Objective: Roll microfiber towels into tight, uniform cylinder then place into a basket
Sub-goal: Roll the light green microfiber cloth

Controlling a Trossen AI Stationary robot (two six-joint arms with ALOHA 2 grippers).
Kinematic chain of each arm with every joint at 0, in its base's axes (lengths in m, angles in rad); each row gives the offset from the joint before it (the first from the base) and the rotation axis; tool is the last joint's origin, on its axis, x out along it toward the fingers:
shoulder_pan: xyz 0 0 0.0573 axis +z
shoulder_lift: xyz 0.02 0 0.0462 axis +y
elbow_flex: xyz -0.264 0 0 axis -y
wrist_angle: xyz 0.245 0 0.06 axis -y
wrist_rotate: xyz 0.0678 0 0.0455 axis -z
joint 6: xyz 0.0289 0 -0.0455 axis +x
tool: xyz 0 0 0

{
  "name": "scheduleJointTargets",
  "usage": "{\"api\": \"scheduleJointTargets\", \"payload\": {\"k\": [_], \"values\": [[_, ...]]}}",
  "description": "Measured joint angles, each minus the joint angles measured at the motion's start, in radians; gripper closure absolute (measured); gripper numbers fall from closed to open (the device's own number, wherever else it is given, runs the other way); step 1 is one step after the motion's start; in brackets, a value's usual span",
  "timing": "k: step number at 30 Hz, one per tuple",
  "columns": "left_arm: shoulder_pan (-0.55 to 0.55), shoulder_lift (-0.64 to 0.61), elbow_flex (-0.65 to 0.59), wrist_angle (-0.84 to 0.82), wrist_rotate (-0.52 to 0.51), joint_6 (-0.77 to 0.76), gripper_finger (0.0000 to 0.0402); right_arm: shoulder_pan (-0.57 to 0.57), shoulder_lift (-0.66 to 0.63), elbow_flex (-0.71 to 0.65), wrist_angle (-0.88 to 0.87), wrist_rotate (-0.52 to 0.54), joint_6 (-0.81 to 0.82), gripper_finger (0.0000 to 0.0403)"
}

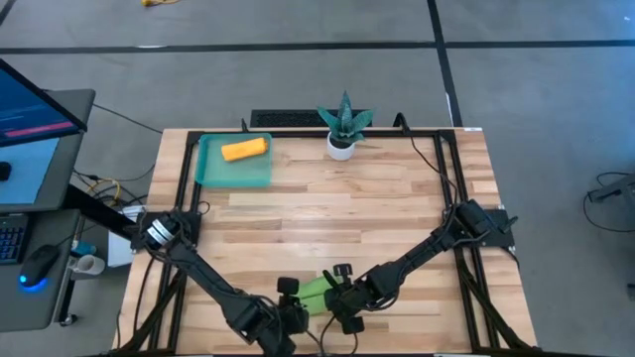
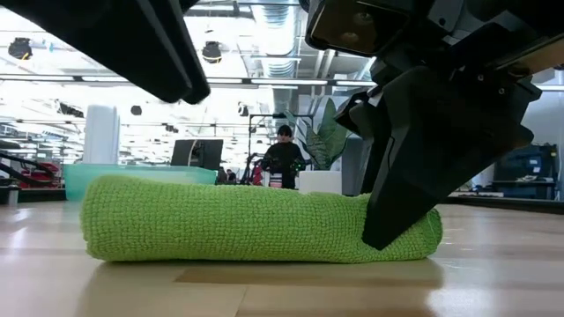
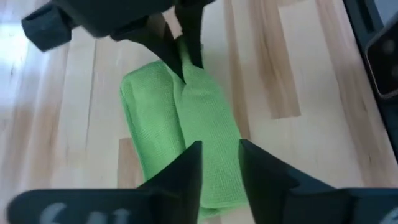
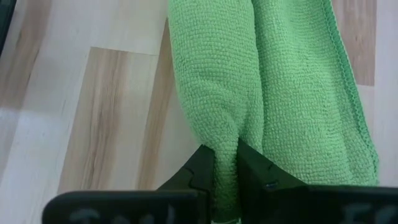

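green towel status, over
Right hand shut on green towel end. Left hand part open above the towel. Orange towel rolled in basket. Nothing in the way.

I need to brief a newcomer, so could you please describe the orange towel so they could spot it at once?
Find the wooden table and its far-left corner, where a teal basket sits beside a small potted plant. The orange towel lies rolled inside that basket, unlike the green towel at the near edge.

Blurred person [image 2: 284, 154] beyond table [image 2: 493, 264]
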Motion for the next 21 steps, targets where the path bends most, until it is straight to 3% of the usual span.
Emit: {"api": "scheduleJointTargets", "payload": {"k": [10, 16, 21], "values": [[0.027, -0.002, -0.091, 0.171, 0.143, -0.042, 0.0197, -0.005, 0.000, 0.000, 0.005, -0.003, 0.033, 0.0346], [0.027, -0.002, -0.132, 0.167, 0.087, -0.027, 0.0190, -0.006, 0.000, 0.000, 0.005, -0.004, 0.034, 0.0346], [0.039, -0.002, -0.195, 0.204, 0.111, -0.047, 0.0200, -0.006, 0.000, 0.000, 0.004, -0.004, 0.034, 0.0346]]}}
